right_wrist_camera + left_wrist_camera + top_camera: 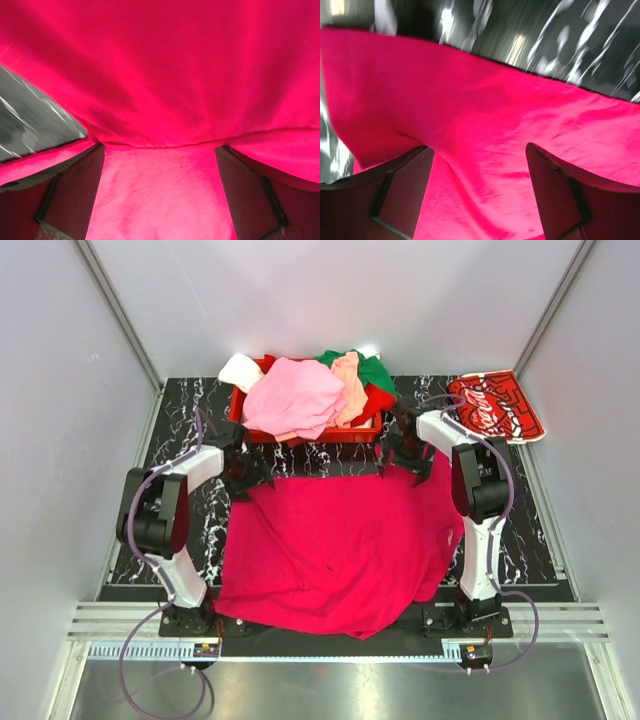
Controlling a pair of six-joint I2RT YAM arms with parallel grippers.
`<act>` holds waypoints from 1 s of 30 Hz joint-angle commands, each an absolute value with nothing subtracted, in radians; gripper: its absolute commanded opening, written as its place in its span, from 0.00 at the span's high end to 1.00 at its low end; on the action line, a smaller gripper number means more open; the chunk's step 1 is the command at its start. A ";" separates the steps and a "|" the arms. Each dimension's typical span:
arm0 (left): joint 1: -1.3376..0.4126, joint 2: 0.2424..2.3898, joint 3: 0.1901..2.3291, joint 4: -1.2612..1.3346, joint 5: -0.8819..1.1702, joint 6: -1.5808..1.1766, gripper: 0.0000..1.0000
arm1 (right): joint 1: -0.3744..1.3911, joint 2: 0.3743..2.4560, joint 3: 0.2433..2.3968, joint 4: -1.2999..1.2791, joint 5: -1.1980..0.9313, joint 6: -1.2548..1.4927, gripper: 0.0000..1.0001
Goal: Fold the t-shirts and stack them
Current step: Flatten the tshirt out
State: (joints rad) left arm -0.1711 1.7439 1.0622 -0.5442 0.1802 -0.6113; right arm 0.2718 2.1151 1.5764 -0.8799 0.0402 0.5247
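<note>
The magenta t-shirt (340,550) lies spread over the middle of the table, its near hem reaching the front edge. My left gripper (250,475) is at the shirt's far left corner and my right gripper (400,462) at its far right corner. In the left wrist view the gripper (480,195) is open, with magenta cloth (520,115) lying between the spread fingers. The right gripper (160,195) is also open over a fold of the same cloth (160,75). A folded red Coca-Cola shirt (495,405) rests at the back right.
A red basket (300,432) stands at the back centre, just beyond both grippers, piled with pink (295,395), peach (350,385), green (375,370) and white (240,370) tees. Black marbled table surface (185,440) shows at both sides. White walls enclose the cell.
</note>
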 commanded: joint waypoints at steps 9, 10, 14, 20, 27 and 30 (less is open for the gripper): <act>-0.045 2.038 1.494 -0.632 0.058 -0.560 0.22 | 0.209 2.500 2.253 -0.861 -0.021 0.344 0.00; -0.035 2.043 1.517 -0.659 0.048 -0.546 0.22 | 0.204 2.513 2.320 -0.870 -0.038 0.335 0.00; -0.029 2.025 1.589 -0.698 0.037 -0.511 0.16 | 0.196 2.475 2.379 -0.937 -0.006 0.314 0.00; -0.032 1.836 1.501 -0.724 0.046 -0.494 0.08 | 0.196 2.205 2.203 -0.959 0.112 0.319 0.00; -0.047 1.498 1.248 -0.742 0.095 -0.476 0.06 | 0.198 1.742 1.592 -0.956 0.183 0.504 0.00; -0.093 1.369 1.099 -0.718 0.121 -0.492 0.06 | 0.205 1.521 1.249 -0.890 0.046 0.628 0.00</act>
